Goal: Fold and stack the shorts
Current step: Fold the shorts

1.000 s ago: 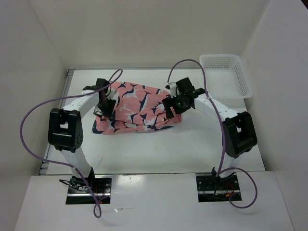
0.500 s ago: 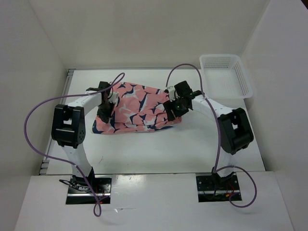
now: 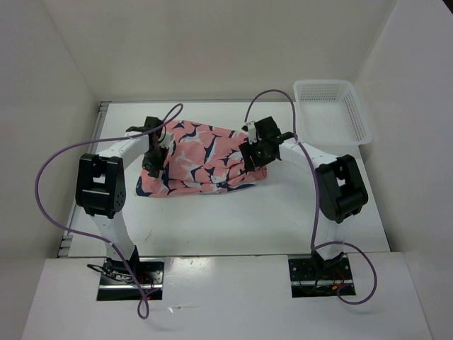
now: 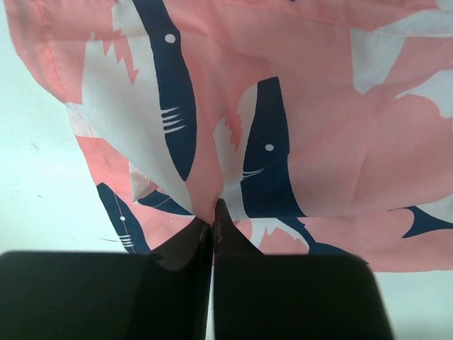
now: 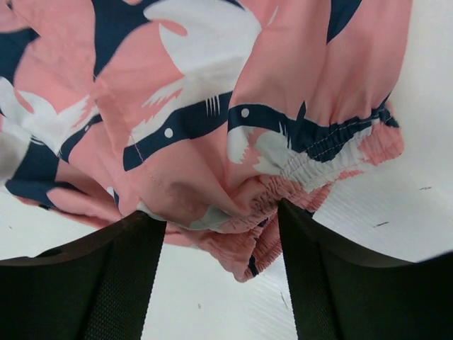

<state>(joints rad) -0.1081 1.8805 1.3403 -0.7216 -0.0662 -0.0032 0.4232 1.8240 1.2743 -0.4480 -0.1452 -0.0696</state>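
The salmon-pink shorts (image 3: 202, 157) with navy and white print lie bunched in the middle of the table. At their left end my left gripper (image 3: 151, 167) is shut, and the left wrist view has its fingertips (image 4: 214, 212) pinching a fold of the shorts (image 4: 297, 113). At the right end my right gripper (image 3: 253, 161) is down over the elastic waistband. In the right wrist view its jaws (image 5: 219, 212) stand apart, with the gathered waistband of the shorts (image 5: 297, 159) bulging between them. The right finger (image 5: 304, 241) touches the elastic.
A white mesh basket (image 3: 331, 83) stands at the back right of the table. White walls close in the table at the back and on both sides. Purple cables (image 3: 42, 177) loop from both arms.
My left gripper has shut on the left end of the shorts. The right gripper's jaws have narrowed around the waistband and the right arm has shifted slightly left.
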